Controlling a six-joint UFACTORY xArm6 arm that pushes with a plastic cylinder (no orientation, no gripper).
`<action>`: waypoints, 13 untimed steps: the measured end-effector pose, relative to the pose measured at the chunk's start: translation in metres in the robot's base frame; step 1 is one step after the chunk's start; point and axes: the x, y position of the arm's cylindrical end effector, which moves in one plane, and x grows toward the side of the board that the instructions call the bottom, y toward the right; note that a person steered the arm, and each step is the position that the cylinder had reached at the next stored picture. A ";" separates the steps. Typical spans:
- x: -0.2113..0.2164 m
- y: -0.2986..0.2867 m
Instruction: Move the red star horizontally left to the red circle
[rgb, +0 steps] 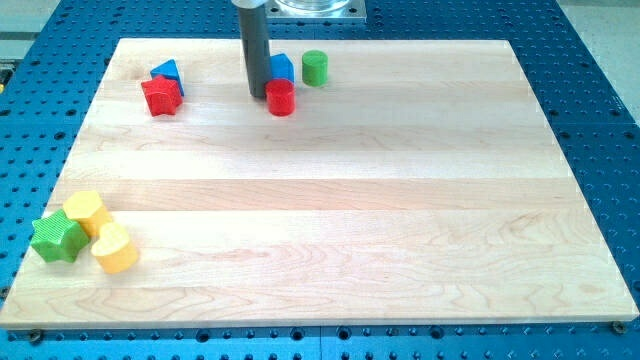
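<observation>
The red star lies near the board's top left, touching a blue block just behind it. The red circle stands to the star's right, near the top middle. My tip rests on the board just left of the red circle, close against it. A blue block sits right behind the red circle, partly hidden by the rod. A green cylinder stands to that block's right.
A green star and two yellow blocks cluster at the bottom left corner of the wooden board. A blue perforated table surrounds the board.
</observation>
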 end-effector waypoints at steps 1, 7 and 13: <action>0.004 -0.011; 0.072 0.026; 0.004 -0.118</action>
